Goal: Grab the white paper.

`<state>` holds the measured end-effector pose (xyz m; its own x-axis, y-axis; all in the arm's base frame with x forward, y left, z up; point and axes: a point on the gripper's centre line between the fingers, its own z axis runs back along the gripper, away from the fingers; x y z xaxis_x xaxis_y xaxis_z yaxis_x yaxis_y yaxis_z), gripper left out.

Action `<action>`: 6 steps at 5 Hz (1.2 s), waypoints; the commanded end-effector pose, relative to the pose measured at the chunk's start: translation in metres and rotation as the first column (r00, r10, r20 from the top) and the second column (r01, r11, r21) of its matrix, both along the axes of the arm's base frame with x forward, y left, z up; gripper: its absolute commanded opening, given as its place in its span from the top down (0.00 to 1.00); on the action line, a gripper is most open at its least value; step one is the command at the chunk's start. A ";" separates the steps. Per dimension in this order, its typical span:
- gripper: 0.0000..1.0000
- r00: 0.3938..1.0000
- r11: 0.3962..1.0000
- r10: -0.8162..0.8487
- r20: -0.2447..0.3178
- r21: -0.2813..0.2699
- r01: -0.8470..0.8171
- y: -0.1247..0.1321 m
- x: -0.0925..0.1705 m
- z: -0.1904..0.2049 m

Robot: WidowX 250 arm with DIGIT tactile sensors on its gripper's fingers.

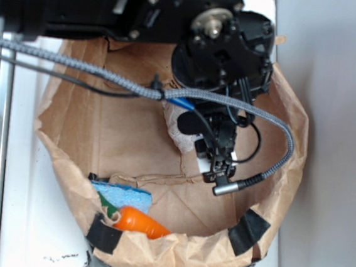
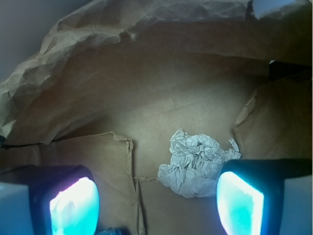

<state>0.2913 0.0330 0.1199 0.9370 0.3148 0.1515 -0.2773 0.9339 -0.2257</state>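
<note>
The white paper (image 2: 195, 162) is a crumpled off-white wad lying on the floor of the brown paper bag (image 2: 146, 98). In the wrist view it sits just ahead of my gripper (image 2: 156, 205), close to the right finger pad (image 2: 239, 203) and partly behind it. The jaws stand wide apart with nothing between them, and the left pad (image 2: 74, 208) is well clear of the wad. In the exterior view my gripper (image 1: 217, 156) hangs inside the bag, and only a pale strip of the white paper (image 1: 175, 130) shows to its left.
The bag's crumpled walls (image 1: 290, 150) ring the arm on all sides. A blue sponge (image 1: 121, 195) and an orange carrot (image 1: 141, 223) lie at the bag's near-left corner. Black tape patches (image 1: 248, 232) hold the rim. A grey cable (image 1: 108, 76) crosses above the bag.
</note>
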 end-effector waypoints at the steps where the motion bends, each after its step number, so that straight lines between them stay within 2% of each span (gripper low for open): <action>1: 0.00 0.992 0.993 -0.117 0.039 0.003 0.117 0.006 0.021 0.000; 2: 0.00 0.970 0.970 -0.241 0.033 -0.022 0.242 0.011 0.028 -0.006; 3: 0.00 0.902 0.904 -0.426 0.068 -0.005 0.427 0.009 0.022 -0.009; 4: 0.00 0.795 0.796 -0.605 -0.037 0.000 0.605 0.009 0.014 0.001; 5: 0.00 0.734 0.734 -0.679 0.011 0.033 0.679 0.018 0.005 0.010; 6: 0.00 0.701 0.710 -0.704 0.114 0.111 0.695 0.027 0.001 0.005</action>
